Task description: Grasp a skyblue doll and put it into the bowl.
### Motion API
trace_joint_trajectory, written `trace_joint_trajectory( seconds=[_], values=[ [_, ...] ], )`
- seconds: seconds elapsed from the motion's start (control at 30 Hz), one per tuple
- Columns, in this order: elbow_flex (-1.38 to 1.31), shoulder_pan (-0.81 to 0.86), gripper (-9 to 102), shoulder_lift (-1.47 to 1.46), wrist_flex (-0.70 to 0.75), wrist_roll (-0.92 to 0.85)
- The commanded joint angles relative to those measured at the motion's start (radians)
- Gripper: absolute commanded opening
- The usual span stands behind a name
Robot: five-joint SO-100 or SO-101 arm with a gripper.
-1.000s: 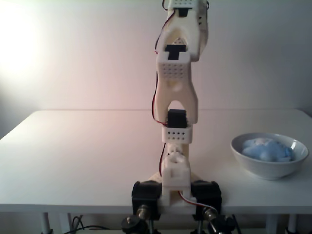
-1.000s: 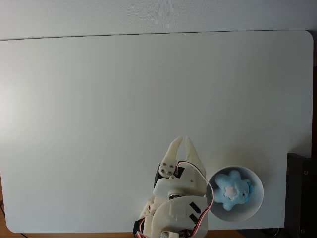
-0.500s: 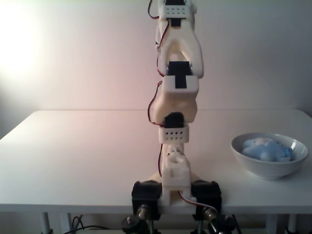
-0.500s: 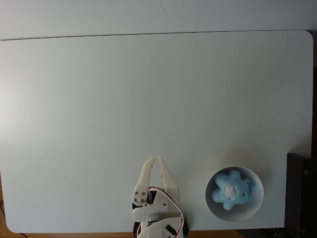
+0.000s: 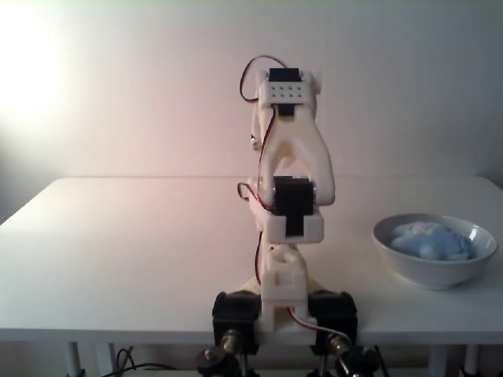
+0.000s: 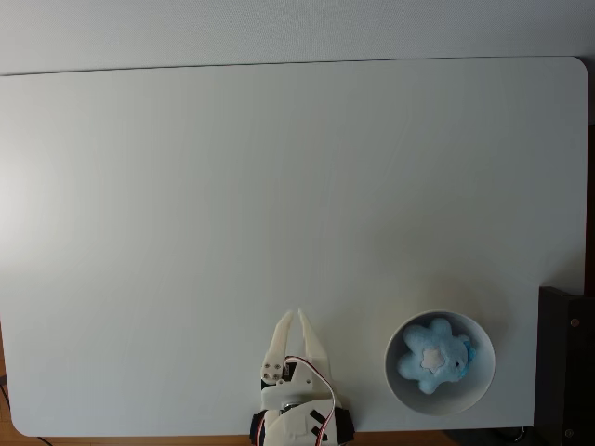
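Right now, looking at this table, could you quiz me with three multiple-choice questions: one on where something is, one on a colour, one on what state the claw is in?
1. Where is the doll?
A. Lying on the bare table
B. Inside the bowl
C. Held in the gripper

2. What colour is the doll?
A. Sky blue with a pale patch
B. Red
C. Dark green

3. What is the gripper doing?
A. Squeezing the doll
B. Gripping the bowl's rim
C. Holding nothing, fingers only slightly apart

Answers:
1. B, since the fixed view from above shows the doll sitting within the bowl's round rim, and the fixed front view shows blue fabric inside the bowl.
2. A, since the plush is pale blue with a whitish star shape in its middle.
3. C, since the gripper sits to the left of the bowl in the view from above, touching neither it nor the doll.
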Motion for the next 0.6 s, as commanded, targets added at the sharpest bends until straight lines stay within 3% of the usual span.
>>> trace_joint_trajectory(
  seconds=[0.0, 0.57],
  values=[
    [0.107, 0.006, 0, 0.252, -0.049, 0.000],
    [0.374, 0.009, 0, 0.305, -0.057, 0.006]
  ],
)
